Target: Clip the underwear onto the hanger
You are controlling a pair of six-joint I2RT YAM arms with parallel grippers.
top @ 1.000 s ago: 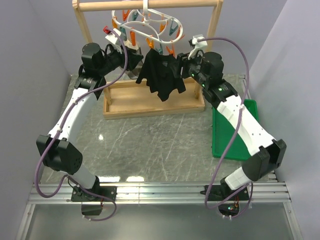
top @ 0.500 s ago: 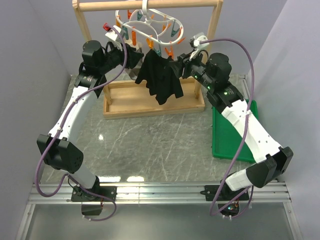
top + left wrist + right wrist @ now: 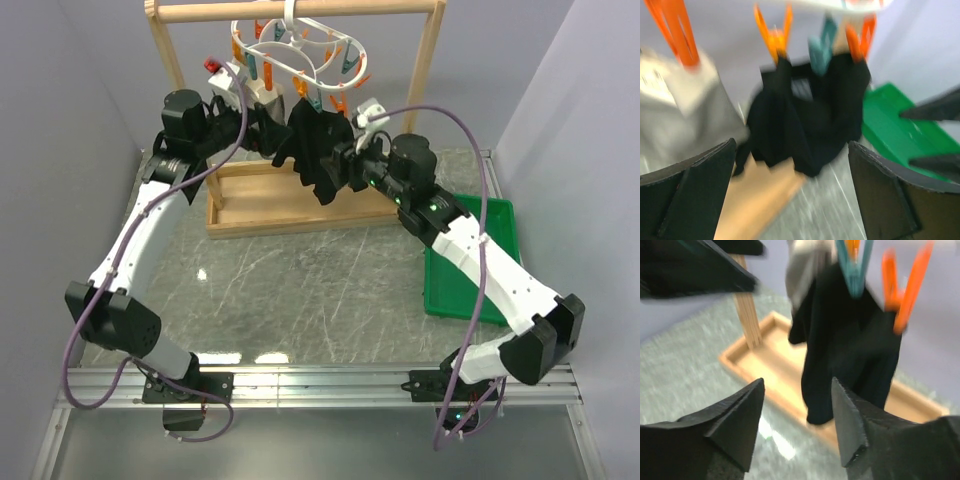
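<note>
The black underwear (image 3: 318,150) hangs from pegs of the white oval hanger (image 3: 300,48), which hangs by its hook from the rack's top bar. In the left wrist view the underwear (image 3: 805,120) hangs from two orange pegs (image 3: 775,40) and a teal peg (image 3: 822,45). My left gripper (image 3: 268,125) is open and empty just left of it, as its wrist view (image 3: 791,145) shows. My right gripper (image 3: 345,165) is open and empty just right of it. In its wrist view (image 3: 797,382) the underwear (image 3: 850,340) hangs ahead under a teal peg (image 3: 855,265).
The tall wooden rack (image 3: 310,205) has a tray-like base under the garment. A grey-beige garment (image 3: 680,110) hangs left of the underwear. A green tray (image 3: 465,255) lies on the table at the right.
My right gripper has swung left and lower, closer to the underwear. My left gripper has edged towards it from the left. The hanger has shifted a little.
</note>
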